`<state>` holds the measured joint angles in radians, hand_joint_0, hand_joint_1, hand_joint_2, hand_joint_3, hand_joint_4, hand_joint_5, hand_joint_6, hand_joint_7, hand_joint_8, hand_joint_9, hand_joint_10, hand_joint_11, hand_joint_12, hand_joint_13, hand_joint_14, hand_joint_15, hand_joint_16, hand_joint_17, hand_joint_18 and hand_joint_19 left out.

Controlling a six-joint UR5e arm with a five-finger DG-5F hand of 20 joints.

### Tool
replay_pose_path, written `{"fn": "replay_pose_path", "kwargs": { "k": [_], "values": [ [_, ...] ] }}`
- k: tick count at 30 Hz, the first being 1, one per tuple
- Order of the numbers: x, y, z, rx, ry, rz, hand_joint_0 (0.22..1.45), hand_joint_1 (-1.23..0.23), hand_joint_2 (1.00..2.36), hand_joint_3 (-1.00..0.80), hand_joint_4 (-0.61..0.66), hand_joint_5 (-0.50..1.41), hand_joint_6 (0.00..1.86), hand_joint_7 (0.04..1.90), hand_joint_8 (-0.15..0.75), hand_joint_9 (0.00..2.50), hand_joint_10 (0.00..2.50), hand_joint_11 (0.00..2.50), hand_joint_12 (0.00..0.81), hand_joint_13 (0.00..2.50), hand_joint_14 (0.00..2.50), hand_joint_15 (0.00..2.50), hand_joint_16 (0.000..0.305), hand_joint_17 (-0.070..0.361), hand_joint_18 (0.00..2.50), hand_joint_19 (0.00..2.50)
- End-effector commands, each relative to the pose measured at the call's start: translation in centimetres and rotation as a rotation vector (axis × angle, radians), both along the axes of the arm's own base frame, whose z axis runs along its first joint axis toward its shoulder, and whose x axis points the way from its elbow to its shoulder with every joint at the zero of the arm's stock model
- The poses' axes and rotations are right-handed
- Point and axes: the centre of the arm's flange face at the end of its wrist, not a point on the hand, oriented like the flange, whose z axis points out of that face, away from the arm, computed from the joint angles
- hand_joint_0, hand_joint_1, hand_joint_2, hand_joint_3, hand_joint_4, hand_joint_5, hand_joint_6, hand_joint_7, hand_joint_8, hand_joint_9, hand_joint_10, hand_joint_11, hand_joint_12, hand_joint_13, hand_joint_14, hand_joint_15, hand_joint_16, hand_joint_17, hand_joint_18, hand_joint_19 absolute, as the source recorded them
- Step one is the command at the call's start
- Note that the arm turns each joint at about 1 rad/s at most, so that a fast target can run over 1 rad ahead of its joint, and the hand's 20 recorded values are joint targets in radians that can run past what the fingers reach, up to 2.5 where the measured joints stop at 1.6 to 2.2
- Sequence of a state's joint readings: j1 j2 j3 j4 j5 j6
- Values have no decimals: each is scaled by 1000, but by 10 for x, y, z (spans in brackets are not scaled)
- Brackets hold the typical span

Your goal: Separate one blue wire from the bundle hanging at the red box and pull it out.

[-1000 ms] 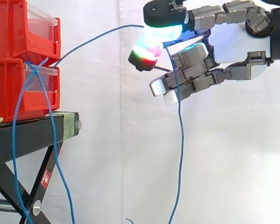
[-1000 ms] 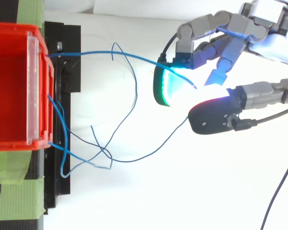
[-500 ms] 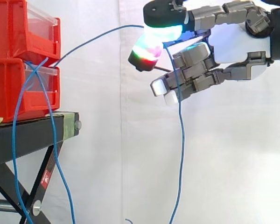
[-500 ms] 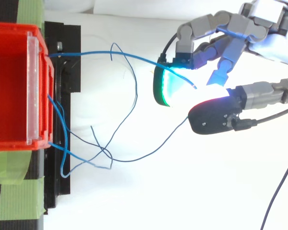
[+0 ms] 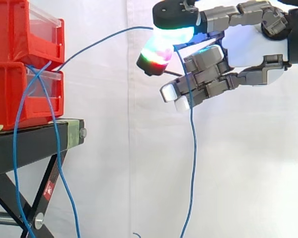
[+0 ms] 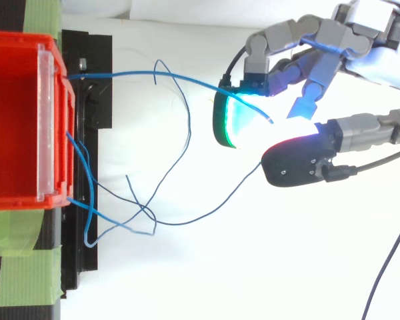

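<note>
One blue wire runs taut from the front of the stacked red bins up to my hand, high on the right of the side view. My glowing fingertips pinch it, and its free end hangs straight down below the hand. From above, the same wire stretches from the red bin to the hand, well clear of the bin. The other blue wires of the bundle hang at the bins' front and loop down past the stand.
The bins sit on a black stand with angled legs at the left. Green tape holds the stand's top. A white curtain backs the scene. Loose wire loops lie between the bin and the hand.
</note>
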<state>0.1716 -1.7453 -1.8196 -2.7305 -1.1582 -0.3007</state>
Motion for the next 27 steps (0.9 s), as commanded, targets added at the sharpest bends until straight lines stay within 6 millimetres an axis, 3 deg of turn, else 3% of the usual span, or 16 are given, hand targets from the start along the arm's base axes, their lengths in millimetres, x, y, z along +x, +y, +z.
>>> {"fn": "replay_pose_path", "kwargs": {
  "k": [1,27],
  "values": [
    [0,0,0,0,0,0,612,-749,1000,286,-127,-86,858,1299,355,1405,8,1576,448,839,24,816,61,137,656,554],
    [0,0,0,0,0,0,609,-743,1004,272,-124,-91,860,1287,348,1375,10,1562,445,803,24,802,60,136,628,561]
  ]
}}
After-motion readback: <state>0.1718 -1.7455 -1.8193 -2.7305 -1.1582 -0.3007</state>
